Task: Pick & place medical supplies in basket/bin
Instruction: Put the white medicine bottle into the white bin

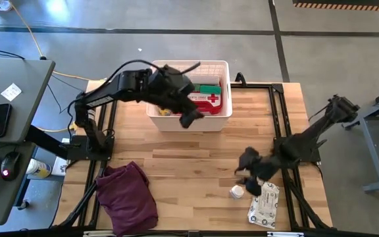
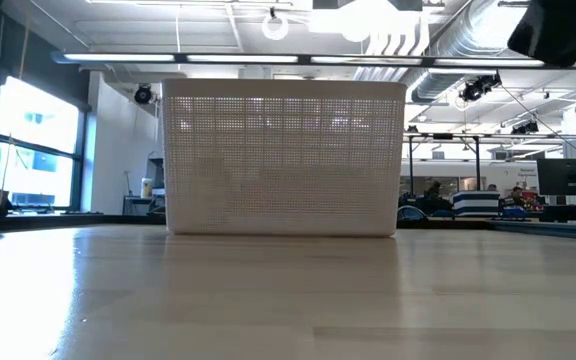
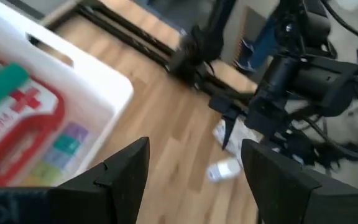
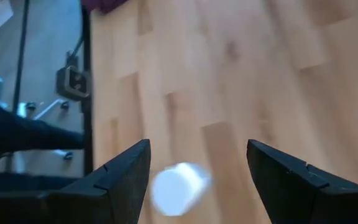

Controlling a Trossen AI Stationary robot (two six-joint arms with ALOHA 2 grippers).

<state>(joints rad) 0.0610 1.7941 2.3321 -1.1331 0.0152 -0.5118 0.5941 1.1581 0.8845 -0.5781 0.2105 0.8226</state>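
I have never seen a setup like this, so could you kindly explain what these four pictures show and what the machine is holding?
Two dark robot arms work at a wooden table. One picture looks straight down from above, one looks level across the tabletop, and one comes from a camera on each arm's wrist.

From above, the left gripper hangs open and empty at the near edge of the white basket, which already holds a red first-aid case, a green roll and a rainbow pill organiser. The right gripper, also open and empty, hovers over a small white bottle lying on the table, beside a white wipes pack. A dark purple cloth lies at the table's front left.
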